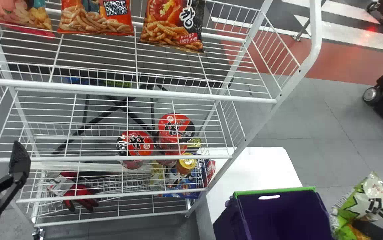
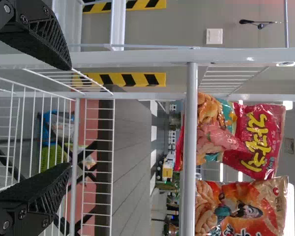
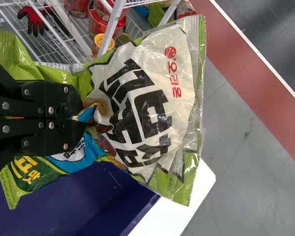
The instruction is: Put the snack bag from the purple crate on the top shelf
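Green and white, picked and clamped in the right claw (image 3: 82,119) beside the purple crate (image 1: 274,191): next, carry the snack bag (image 3: 142,105) up and leftward from the crate onto the top shelf (image 1: 128,90).

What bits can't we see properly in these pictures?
- Part of the green snack bag, right wrist view: behind the right gripper.
- The purple crate's near end, head view: cut off by the bottom edge.
- The pink snack bag's top, head view: cut off by the upper edge.
- A faraway yellow thing, left wrist view: too small.
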Controlling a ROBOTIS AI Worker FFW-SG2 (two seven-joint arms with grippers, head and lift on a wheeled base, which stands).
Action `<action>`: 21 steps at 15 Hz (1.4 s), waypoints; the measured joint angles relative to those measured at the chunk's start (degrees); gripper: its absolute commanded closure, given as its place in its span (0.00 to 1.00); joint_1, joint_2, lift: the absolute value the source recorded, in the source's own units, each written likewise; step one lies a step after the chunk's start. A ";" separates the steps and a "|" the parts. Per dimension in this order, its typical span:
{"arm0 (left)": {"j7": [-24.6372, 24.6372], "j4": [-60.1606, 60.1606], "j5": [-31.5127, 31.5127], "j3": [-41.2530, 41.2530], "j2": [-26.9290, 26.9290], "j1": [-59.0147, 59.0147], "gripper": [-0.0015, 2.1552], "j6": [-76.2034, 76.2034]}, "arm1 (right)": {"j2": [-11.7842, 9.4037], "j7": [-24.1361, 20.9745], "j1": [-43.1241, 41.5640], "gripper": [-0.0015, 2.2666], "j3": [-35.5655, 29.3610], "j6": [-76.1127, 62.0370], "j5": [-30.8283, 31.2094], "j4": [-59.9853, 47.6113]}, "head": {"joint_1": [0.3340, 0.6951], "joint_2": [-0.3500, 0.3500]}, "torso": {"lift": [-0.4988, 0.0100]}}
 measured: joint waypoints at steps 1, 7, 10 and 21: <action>0.00 -0.01 0.00 -0.03 0.00 -0.02 0.06 0.00 | 0.17 0.46 0.00 0.99 -0.17 0.26 -0.23 -0.21 | 1.00 0.00 | 0.61; 0.00 0.09 0.00 -0.27 -0.11 -0.12 0.06 0.00 | 0.94 0.97 0.27 0.99 -0.31 -0.31 -0.37 -0.79 | 1.00 0.00 | 0.66; 0.00 0.25 0.00 -0.29 -0.17 -0.17 0.06 0.00 | 1.02 1.17 0.50 0.99 -0.33 -0.93 -0.39 -0.52 | 1.00 0.00 | 0.68; 0.12 -0.66 -1.29 0.05 -0.84 1.37 0.06 -0.15 | 1.42 2.11 0.97 0.99 0.32 -4.32 -0.86 1.10 | 1.00 0.00 | 0.77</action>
